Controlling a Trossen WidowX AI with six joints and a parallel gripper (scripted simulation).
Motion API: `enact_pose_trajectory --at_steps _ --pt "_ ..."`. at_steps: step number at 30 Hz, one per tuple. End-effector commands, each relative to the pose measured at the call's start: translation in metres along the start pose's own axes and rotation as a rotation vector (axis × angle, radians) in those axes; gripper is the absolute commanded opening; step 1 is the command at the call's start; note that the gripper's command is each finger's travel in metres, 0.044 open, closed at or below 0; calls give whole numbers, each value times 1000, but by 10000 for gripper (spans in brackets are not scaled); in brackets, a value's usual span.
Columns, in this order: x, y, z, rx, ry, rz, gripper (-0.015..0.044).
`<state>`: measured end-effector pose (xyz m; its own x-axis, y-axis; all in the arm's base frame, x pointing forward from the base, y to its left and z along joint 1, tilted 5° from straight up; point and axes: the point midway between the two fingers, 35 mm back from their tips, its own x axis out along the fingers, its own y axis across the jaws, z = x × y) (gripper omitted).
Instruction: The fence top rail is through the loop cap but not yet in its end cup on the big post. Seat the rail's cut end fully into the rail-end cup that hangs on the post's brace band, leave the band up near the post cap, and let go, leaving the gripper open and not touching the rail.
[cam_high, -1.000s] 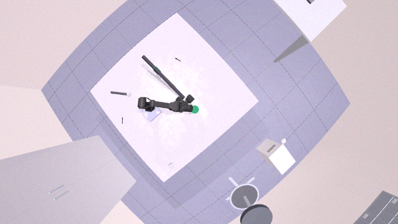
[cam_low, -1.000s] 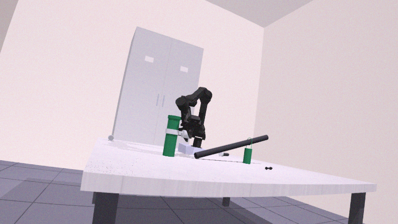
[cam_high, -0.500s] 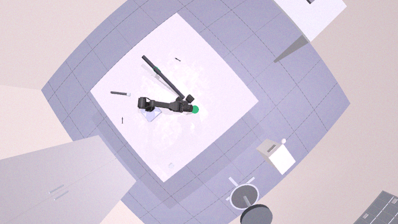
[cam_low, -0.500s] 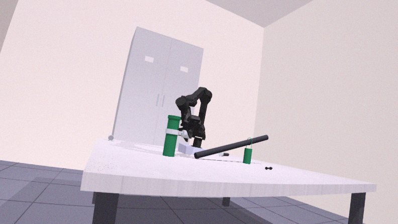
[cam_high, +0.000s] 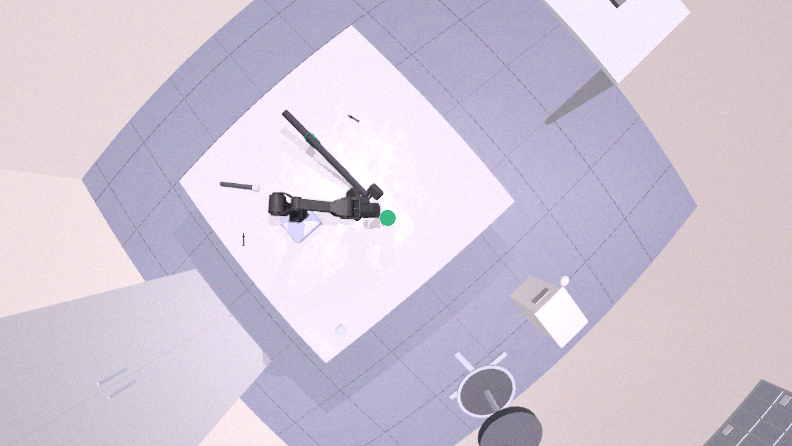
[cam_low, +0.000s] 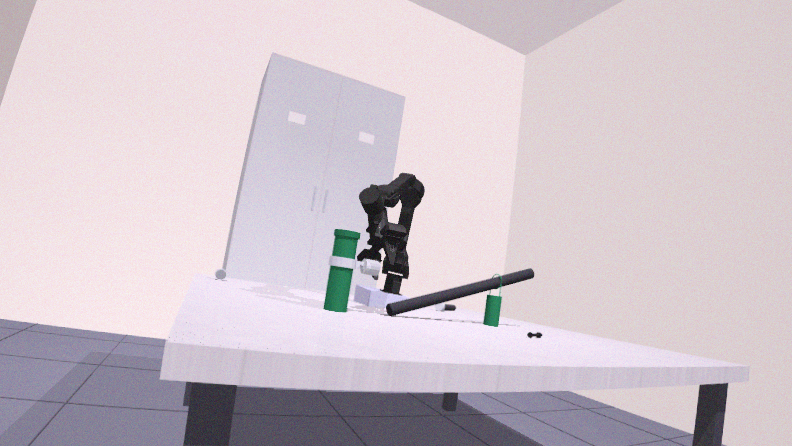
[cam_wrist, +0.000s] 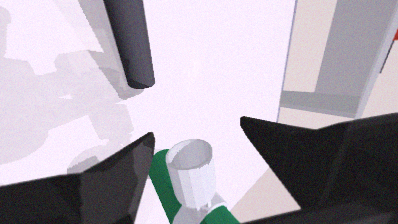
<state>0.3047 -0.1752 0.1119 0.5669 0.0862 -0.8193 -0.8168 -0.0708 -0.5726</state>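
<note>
Item: gripper (cam_wrist: 197, 132) with jaws spread wide, empty, straddling the pale rail-end cup (cam_wrist: 192, 170) on the green post (cam_low: 341, 271), likely having positioned it; rail (cam_low: 460, 291) unseated, cut end low over the counter (cam_low: 332, 343), held up by loop cap (cam_low: 492, 301).

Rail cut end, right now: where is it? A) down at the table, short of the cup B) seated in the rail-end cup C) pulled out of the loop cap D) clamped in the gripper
A: in the exterior view the rail slopes down from the loop cap to the table, its cut end low and apart from the rail-end cup, which sits empty between the open gripper fingers.
</note>
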Motion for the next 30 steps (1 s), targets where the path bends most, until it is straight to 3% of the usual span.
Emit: enact_pose_trajectory --at_steps 1,8,22,30 --pt "-13 -7 14 8 5 0 440" --pt "-16 -11 20 53 4 -3 440" --pt "-69 -40 102 1156 70 -14 440" --pt "-92 -42 129 1492 82 -51 440"
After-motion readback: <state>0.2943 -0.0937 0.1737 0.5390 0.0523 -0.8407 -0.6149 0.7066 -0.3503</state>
